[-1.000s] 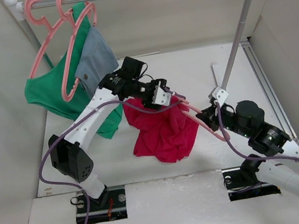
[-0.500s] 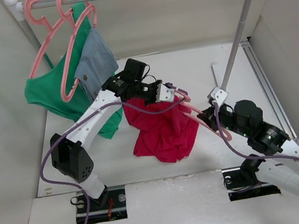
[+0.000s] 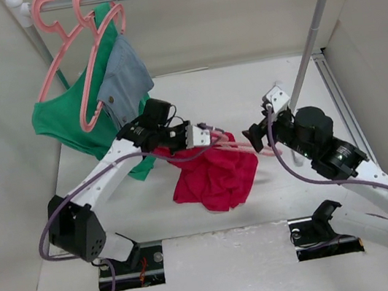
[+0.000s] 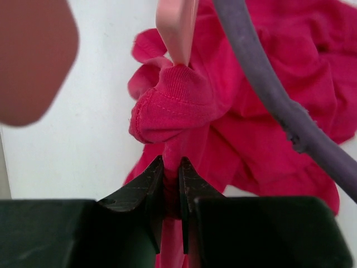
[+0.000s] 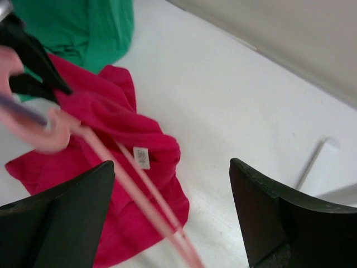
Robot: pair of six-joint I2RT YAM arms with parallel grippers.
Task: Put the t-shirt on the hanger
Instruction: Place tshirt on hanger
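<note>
On the white tabletop (image 3: 245, 93), a crumpled red t-shirt (image 3: 213, 175) with a pink hanger (image 3: 242, 145) touching its bunched edge.
Left gripper (image 4: 171, 164) pinching a fold of the red cloth tight, just under the hanger's pink end. Right gripper (image 5: 171, 167) spread wide, the hanger's two thin bars running between its fingers; hard to tell whether touching them. Most of the t-shirt in a heap at the middle of the tabletop, between the two arms, close to a green garment (image 3: 65, 125) hanging at the back left.
</note>
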